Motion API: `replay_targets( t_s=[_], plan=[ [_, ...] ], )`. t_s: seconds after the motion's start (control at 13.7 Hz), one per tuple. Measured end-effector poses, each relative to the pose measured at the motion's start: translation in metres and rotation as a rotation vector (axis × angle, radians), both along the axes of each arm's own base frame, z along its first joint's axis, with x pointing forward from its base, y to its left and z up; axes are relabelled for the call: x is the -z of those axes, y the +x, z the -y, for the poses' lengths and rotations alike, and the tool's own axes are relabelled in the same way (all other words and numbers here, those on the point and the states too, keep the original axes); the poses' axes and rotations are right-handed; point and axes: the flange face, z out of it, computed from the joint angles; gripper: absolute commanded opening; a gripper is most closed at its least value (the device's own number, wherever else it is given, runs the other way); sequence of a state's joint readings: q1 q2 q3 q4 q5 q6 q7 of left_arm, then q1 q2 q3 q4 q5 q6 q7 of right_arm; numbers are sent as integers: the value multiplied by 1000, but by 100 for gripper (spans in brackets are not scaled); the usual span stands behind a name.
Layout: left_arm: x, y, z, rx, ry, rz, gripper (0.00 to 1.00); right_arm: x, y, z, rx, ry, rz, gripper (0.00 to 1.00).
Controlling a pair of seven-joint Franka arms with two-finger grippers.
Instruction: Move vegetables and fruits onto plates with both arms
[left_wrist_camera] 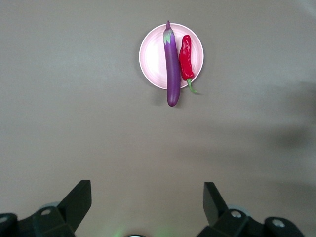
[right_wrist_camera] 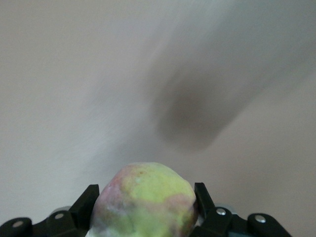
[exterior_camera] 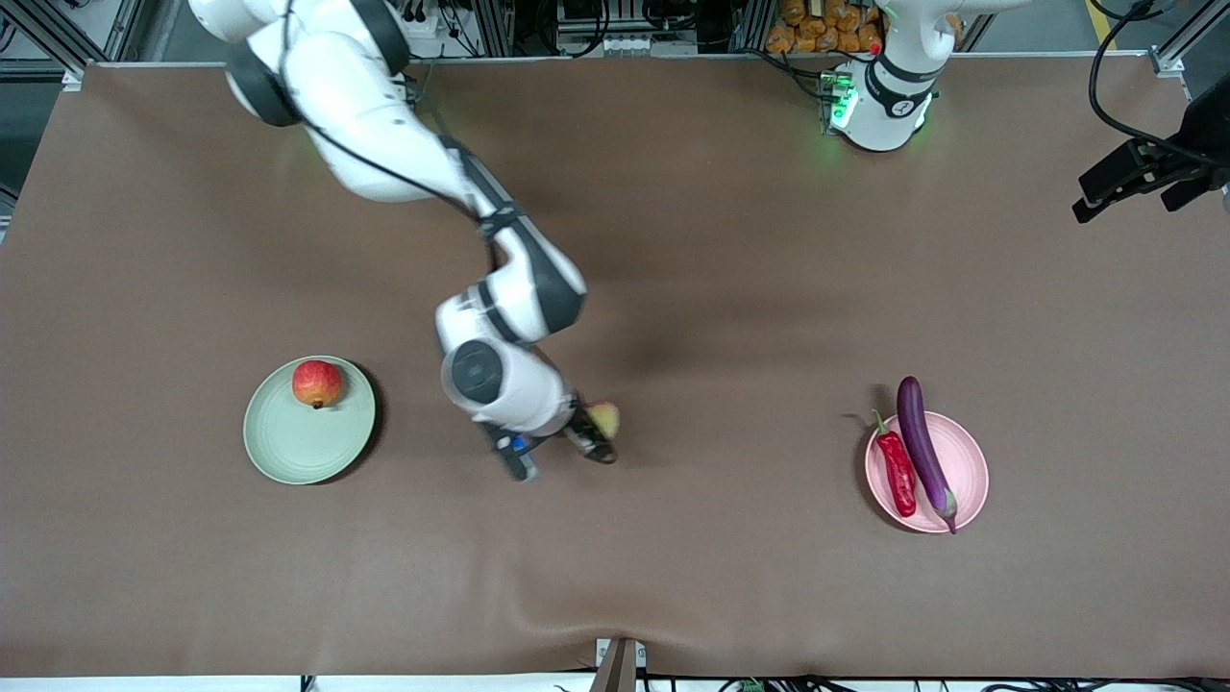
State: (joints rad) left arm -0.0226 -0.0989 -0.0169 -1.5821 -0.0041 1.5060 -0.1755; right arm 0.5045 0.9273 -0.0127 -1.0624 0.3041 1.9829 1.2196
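The right arm reaches from its base out over the middle of the counter (exterior_camera: 673, 240), elbow bent and wrist turned down, so that the right hand (exterior_camera: 598, 434) sits low by the brown surface. Its two black fingers (right_wrist_camera: 85, 203) are clenched on the peach (right_wrist_camera: 145, 202), one on each flank; the fruit bulges between them, yellow-green with dull pink blotches and a faint cleft. In the front view only a pale sliver of the peach shows past the wrist. Toward the right arm's end of the counter from this hand lies the green plate (exterior_camera: 288, 452), with the apple (exterior_camera: 317, 383) sitting on it near the rim, red-orange and round. The left arm waits, drawn up high at its own end; the left hand (left_wrist_camera: 148, 202) is released, fingers spread wide over bare counter. Ahead of it in the left wrist view lies the pink plate (left_wrist_camera: 150, 54), carrying the eggplant (left_wrist_camera: 172, 66) and the chili (left_wrist_camera: 186, 61) side by side. The eggplant is long, glossy purple, and overhangs the rim at both ends; the chili is shorter, shiny red, with a green stem.
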Motion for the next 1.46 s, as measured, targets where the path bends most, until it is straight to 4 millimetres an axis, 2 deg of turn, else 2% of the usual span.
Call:
replay_targets(
  t_s=[0.15,0.29,0.59,0.8,0.95,1.02,1.1,1.17,1.32,1.46],
  plan=[
    [0,0,0,1,0,0,100,-12,18,68,-125,-47,-55,0],
    [0,0,1,2,0,-1,100,-16,33,128,-215,-87,-74,0],
    [0,0,3,5,0,-2,100,-11,46,240,-429,-168,-107,0],
    [0,0,3,5,0,-1,100,6,44,308,-523,-165,-112,0],
    [0,-1,3,5,1,-5,100,42,37,346,-515,-170,-53,0],
    [-1,-2,3,5,1,-5,100,63,28,357,-525,-174,-23,11],
    [-2,-2,2,4,1,-3,100,77,21,362,-531,-177,-4,67],
    [-4,-2,2,5,0,1,100,72,18,361,-532,-171,4,100],
    [-5,-2,3,6,0,2,100,65,14,354,-528,-145,-2,100],
    [-6,-2,3,6,0,3,100,45,17,350,-511,-98,-26,100]
  ],
)
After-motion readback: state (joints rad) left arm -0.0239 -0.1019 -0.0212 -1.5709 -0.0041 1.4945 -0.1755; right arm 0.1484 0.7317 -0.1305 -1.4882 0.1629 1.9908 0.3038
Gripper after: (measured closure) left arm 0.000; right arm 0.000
